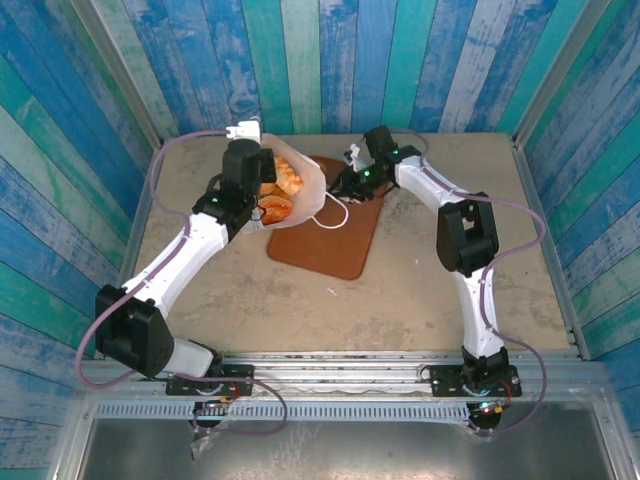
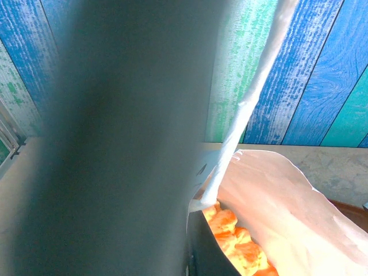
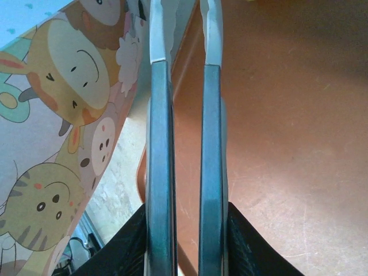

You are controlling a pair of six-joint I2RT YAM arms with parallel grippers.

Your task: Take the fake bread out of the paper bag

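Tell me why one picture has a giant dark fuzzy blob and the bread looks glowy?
Left wrist view: the dark blob sits too close to the lens to focus; light through the paper bag makes the fake bread glow orange. Right wrist view: the brown tray darkens into shadow at the top.
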